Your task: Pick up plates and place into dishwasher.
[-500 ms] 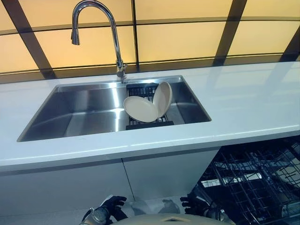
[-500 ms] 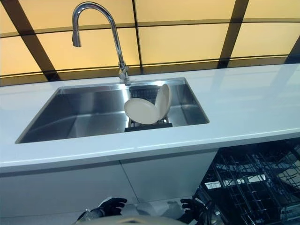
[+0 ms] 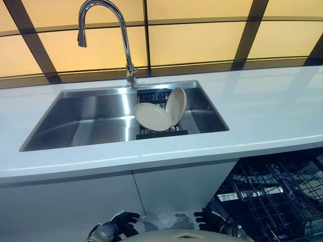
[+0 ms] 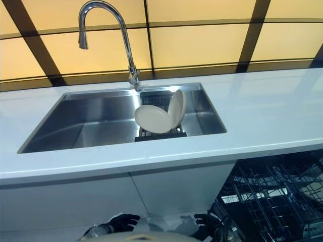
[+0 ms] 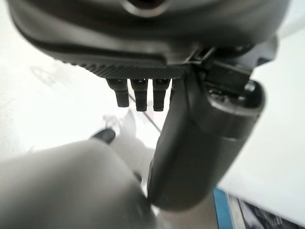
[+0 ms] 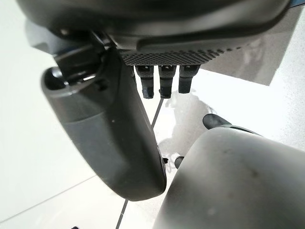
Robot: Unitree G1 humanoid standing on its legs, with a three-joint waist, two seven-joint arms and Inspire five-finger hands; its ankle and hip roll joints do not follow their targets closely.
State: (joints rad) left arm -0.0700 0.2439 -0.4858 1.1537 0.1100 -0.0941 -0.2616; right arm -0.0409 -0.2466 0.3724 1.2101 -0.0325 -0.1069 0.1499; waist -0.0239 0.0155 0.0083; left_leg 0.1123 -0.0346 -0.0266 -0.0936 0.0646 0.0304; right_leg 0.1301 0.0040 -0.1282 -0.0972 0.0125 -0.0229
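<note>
Steel sink (image 3: 91, 121) sunk into the white countertop (image 3: 272, 106), tall chrome gooseneck faucet (image 3: 130, 74) at its far rim, black wire rack (image 3: 154, 96) inside the basin's right half, amber wall panels (image 3: 192, 43) beyond, pale cabinet doors (image 3: 75, 201) below the near edge

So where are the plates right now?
In the left eye view, two cream plates stand leaning together on a black rack in the right part of the sink, just in front of the faucet.
</note>
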